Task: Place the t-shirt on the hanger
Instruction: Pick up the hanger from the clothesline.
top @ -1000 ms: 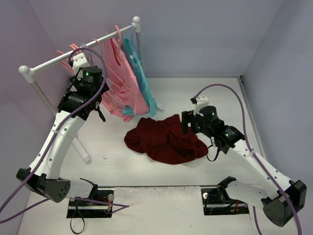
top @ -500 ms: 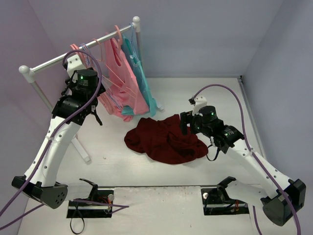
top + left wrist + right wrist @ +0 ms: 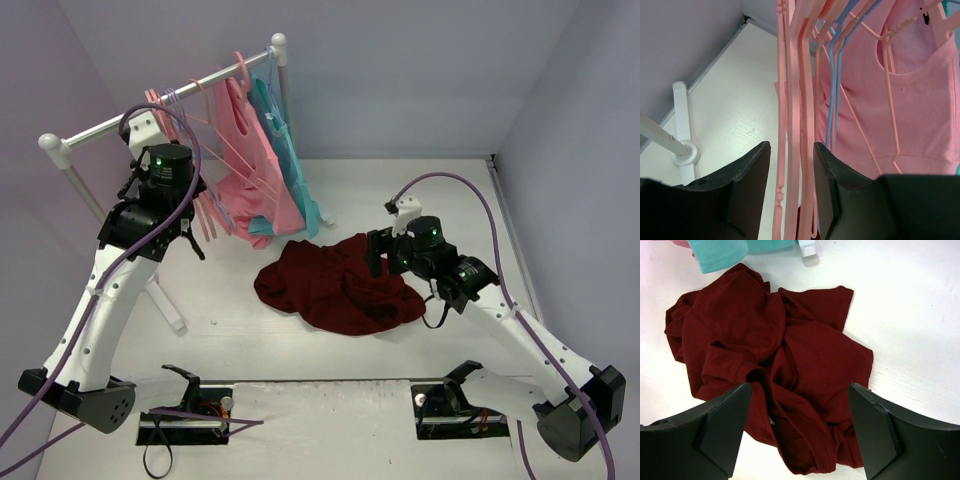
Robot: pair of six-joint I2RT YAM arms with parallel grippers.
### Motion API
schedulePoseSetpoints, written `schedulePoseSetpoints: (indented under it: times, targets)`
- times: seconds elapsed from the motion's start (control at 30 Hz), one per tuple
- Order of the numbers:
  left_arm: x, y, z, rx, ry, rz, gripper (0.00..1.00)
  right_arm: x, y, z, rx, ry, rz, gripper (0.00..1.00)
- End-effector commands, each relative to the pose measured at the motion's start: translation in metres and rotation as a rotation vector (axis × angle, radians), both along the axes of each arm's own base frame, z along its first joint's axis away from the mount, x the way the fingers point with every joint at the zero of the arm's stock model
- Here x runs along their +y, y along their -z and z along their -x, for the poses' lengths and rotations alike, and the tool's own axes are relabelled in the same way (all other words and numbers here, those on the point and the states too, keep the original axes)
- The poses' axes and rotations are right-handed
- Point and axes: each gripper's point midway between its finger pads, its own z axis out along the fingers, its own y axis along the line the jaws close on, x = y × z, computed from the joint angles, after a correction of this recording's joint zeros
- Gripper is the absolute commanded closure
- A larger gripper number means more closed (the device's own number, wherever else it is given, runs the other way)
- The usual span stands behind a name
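Observation:
The dark maroon t-shirt (image 3: 335,285) lies crumpled on the white table; in the right wrist view this t-shirt (image 3: 785,355) fills the middle. My right gripper (image 3: 375,255) hovers over its right side, and the gripper (image 3: 800,390) stands wide open with nothing held. My left gripper (image 3: 193,238) is up at the clothes rack. In the left wrist view the gripper (image 3: 791,146) has its jaws on either side of the salmon-pink hanger (image 3: 792,100), with a slim gap still showing on the left. The hanger (image 3: 207,215) hangs from the rail.
A white rack rail (image 3: 100,128) runs from the left post to the back post (image 3: 279,45). It carries thin blue-lavender hangers (image 3: 837,75), a pink garment (image 3: 250,170) and a teal garment (image 3: 297,175). The rack's foot (image 3: 682,152) stands on the table. Purple walls close in on three sides.
The left arm has shifted left and slightly toward the front, and its jaws have narrowed around the pink hanger. The right gripper has stayed in place over the t-shirt.

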Motion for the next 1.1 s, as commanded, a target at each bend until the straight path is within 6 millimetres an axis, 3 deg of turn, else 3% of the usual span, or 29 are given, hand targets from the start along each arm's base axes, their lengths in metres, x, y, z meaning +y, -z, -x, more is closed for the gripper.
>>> schedulePoseSetpoints:
  times: [0.0,0.33,0.87,1.07]
  targets:
    - [0.010,-0.013,0.004,-0.046,-0.035,-0.010,0.65,0.008,-0.011,-0.006,-0.044,-0.023,-0.022,0.25]
    - [0.009,0.004,-0.001,-0.010,-0.032,-0.004,0.65,0.007,-0.006,-0.002,-0.036,-0.024,-0.023,0.25]
    - [0.017,-0.030,0.014,-0.072,-0.004,-0.050,0.66,0.007,-0.005,-0.001,-0.032,-0.034,-0.024,0.25]
    - [0.017,-0.032,0.015,-0.063,0.037,-0.071,0.66,0.009,-0.003,0.002,-0.027,-0.047,-0.027,0.24]
